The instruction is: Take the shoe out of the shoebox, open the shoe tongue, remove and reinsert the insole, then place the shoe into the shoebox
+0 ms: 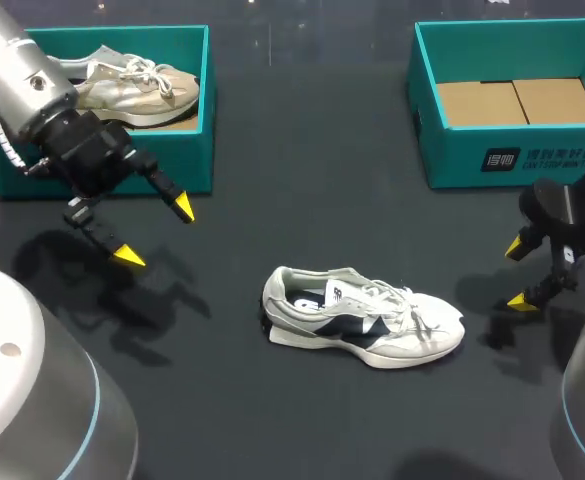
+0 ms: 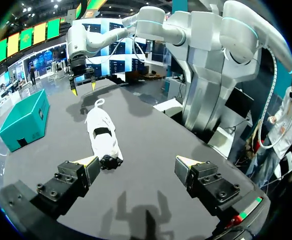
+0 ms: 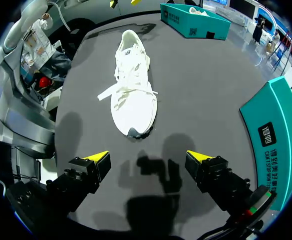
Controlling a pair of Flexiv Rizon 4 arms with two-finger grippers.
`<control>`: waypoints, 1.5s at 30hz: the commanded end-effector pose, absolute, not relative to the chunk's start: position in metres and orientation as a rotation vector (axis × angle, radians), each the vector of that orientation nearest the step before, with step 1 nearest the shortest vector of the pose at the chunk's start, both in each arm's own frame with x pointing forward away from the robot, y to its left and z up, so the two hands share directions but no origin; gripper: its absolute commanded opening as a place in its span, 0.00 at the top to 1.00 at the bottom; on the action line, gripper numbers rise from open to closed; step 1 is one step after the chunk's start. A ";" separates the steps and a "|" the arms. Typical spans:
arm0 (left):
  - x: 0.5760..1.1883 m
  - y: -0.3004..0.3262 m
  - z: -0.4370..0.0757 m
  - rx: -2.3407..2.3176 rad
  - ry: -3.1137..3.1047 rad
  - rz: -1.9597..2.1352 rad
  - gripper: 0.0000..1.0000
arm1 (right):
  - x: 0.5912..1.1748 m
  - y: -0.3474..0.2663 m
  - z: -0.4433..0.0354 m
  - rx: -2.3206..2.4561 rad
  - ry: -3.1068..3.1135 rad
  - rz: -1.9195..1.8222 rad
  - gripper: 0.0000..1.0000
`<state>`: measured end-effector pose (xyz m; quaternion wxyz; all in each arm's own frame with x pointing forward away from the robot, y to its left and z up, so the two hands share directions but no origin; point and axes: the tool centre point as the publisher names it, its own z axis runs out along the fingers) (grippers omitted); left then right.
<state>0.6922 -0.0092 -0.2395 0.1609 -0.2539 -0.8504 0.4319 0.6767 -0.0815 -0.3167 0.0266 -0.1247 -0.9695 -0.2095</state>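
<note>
Shoe (image 1: 362,320) sits upright on the table (image 1: 302,150), toe toward the right gripper (image 1: 518,272); it and the left gripper (image 1: 155,232) both hang spread wide, released.

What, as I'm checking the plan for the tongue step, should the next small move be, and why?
Probably lower the right gripper toward the toe of the shoe to steady it. It stands upright between the arms, tongue not yet opened. The left gripper and the right are open, empty and clear of it, the right nearer the toe.
</note>
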 end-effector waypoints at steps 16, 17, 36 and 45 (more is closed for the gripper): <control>0.676 0.010 -0.274 -0.445 -2.433 1.420 0.00 | 0.675 -0.082 -0.316 -0.386 -2.998 -0.647 0.00; 0.676 0.010 -0.274 -0.445 -2.433 1.420 0.00 | 0.675 -0.082 -0.316 -0.386 -2.998 -0.647 0.00; 0.674 0.020 -0.317 -0.208 -2.434 1.684 0.00 | 0.675 -0.082 -0.316 -0.386 -2.998 -0.647 0.00; 0.675 0.023 -0.322 -0.166 -2.477 1.714 0.00 | 0.675 -0.082 -0.316 -0.386 -2.998 -0.647 0.00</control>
